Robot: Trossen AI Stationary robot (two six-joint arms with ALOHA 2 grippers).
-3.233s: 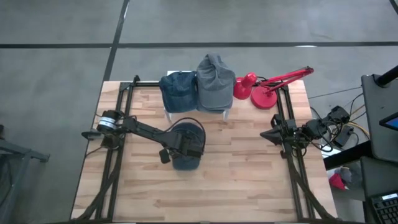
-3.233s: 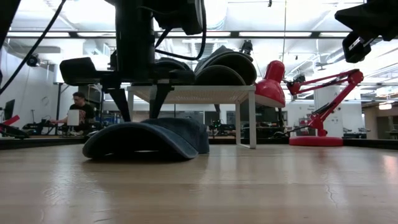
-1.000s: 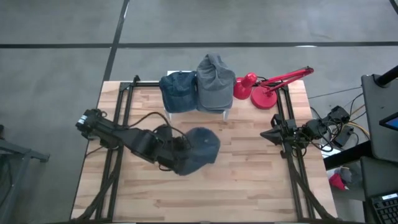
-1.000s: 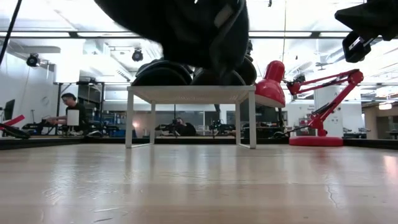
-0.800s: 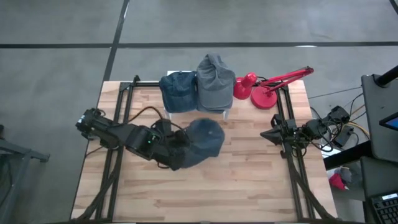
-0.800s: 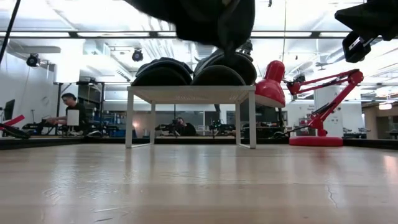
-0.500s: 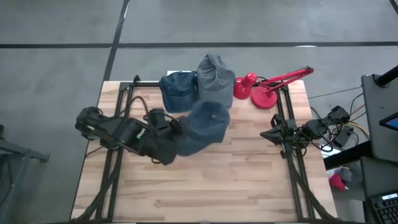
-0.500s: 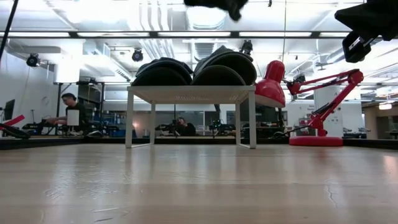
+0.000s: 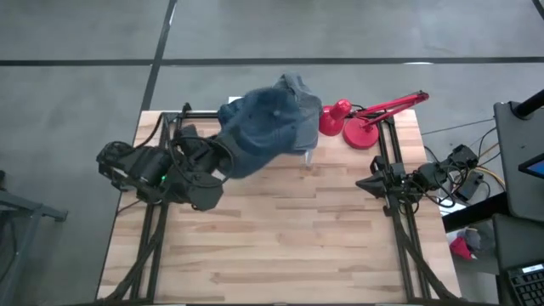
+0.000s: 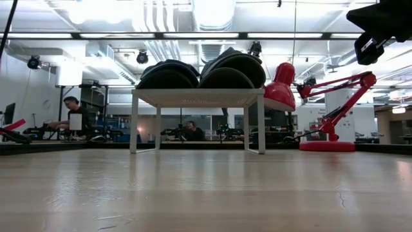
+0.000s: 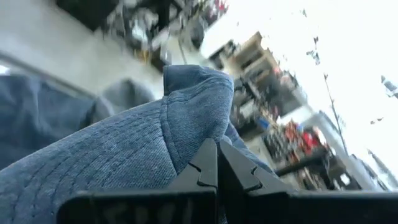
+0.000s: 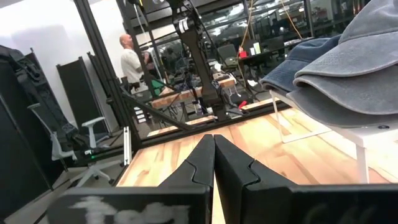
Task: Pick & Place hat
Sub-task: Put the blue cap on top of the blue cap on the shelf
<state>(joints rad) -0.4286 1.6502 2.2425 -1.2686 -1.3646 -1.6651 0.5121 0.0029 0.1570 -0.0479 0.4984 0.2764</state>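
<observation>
The left gripper (image 11: 217,163) was clamped on a blue hat (image 9: 259,136), its dark fingers (image 11: 200,167) pressed together over the denim fabric in the left wrist view. In the high view the hat was held up in the air above the white rack (image 10: 196,98), covering most of the rack and overlapping the hats stacked there. The left arm (image 9: 161,170) was folded back on the side of the rack away from the red lamp (image 9: 361,119). From table height the held hat did not show at all; only the rack stood there, with two stacks of hats side by side on its top.

Whether the blue hat touched the hats under it could not be told from above.

A grey hat (image 9: 299,104) showed partly past the edge of the held one, on the lamp side of the rack.

The right gripper (image 12: 214,163) was closed and empty, its fingers meeting with nothing between them. It waited beyond the lamp from the rack, at the edge of the wooden table (image 9: 289,246), pointing towards the rack.

A person (image 10: 74,113) sat in the room behind the table, well past the rack.
</observation>
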